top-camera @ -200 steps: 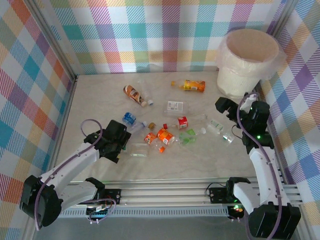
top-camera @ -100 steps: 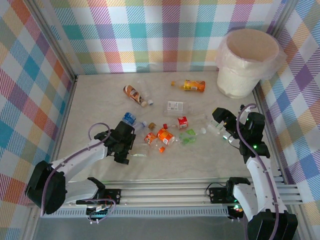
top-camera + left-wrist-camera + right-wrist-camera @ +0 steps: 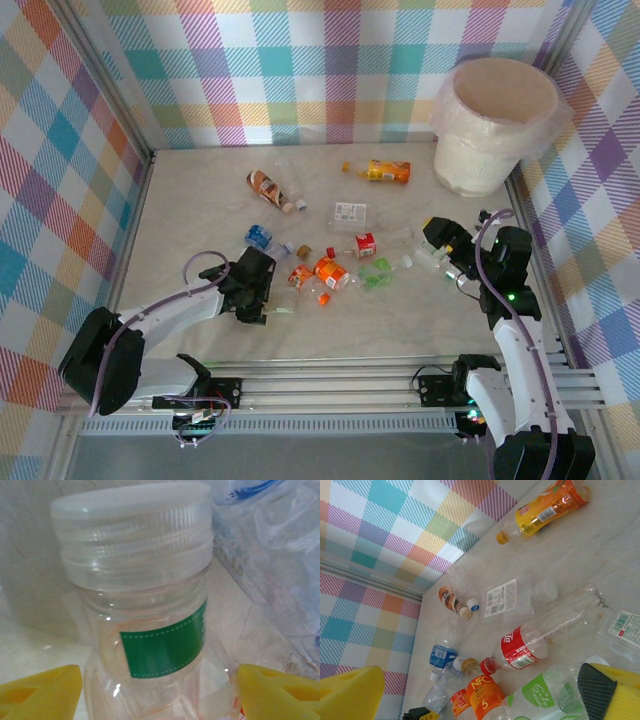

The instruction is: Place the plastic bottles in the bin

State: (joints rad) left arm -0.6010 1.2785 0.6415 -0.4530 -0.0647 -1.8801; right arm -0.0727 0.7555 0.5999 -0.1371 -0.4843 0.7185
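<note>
Several plastic bottles lie in the middle of the table, among them a red-labelled one [image 3: 365, 245], an orange one [image 3: 330, 272] and a blue-labelled one [image 3: 259, 237]. My left gripper [image 3: 268, 303] is low on the table. Its yellow fingers [image 3: 40, 690] stand on either side of a clear bottle with a green label and a white cap [image 3: 150, 630]. The jaws are open, and the right finger is at the bottle's wall. My right gripper [image 3: 445, 250] hangs open over a clear bottle [image 3: 432, 252]. The cream-white bin [image 3: 470, 165] stands at the back right.
A brown-labelled bottle [image 3: 265, 186], an orange bottle [image 3: 388, 171] and a clear one with a white label [image 3: 350, 212] lie farther back. A green-labelled bottle [image 3: 540, 695] is well below my right gripper. Checked walls close off the table on three sides.
My left gripper slid right up to the clear bottle and its jaws narrowed around it. My right gripper came down and left from beside the bin to the bottles at the right.
</note>
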